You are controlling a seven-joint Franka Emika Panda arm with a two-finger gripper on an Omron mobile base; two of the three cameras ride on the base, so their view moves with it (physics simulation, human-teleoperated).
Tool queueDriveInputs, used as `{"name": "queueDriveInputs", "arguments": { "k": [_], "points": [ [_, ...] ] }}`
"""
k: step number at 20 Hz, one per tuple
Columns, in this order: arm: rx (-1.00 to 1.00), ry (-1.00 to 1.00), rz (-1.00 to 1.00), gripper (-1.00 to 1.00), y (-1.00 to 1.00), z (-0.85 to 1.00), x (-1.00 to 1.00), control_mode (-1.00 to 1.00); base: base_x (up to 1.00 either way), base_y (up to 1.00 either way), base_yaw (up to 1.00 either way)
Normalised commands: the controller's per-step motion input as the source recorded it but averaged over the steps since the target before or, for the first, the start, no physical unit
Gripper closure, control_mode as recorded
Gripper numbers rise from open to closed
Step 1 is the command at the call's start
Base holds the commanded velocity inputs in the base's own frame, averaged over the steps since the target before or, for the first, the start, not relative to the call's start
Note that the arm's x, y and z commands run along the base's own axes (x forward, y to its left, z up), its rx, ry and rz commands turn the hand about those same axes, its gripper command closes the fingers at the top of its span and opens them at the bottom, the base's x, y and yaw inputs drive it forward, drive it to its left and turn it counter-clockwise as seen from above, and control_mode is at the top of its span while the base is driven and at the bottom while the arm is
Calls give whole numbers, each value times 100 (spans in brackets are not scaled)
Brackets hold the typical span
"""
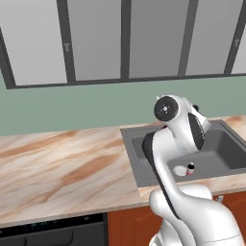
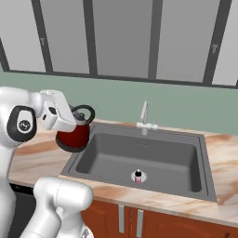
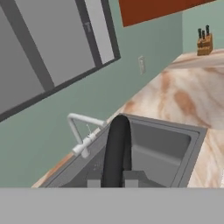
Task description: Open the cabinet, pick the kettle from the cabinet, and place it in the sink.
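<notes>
- gripper fingers clamped on the black handle of the kettle
- kettle hangs over the left rim of the sink, off the counter
- faucet at sink's back edge

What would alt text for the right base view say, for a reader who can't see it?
The white arm's gripper holds a dark red kettle by its black arched handle, above the left rim of a dark grey sink set in a marbled tan countertop. A thin silver faucet stands at the back rim before a green wall and grey windows.
</notes>
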Motion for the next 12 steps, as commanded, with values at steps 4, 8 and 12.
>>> {"name": "queueDriveInputs", "arguments": {
  "k": [4, 8, 12],
  "points": [
    [0, 0, 0, 100, -23, -19, 4, -100, 0, 0, 0],
    [0, 0, 0, 100, -18, -23, 11, -100, 0, 0, 0],
    [0, 0, 5, 100, -14, -18, 25, -100, 0, 0, 0]
  ]
}}
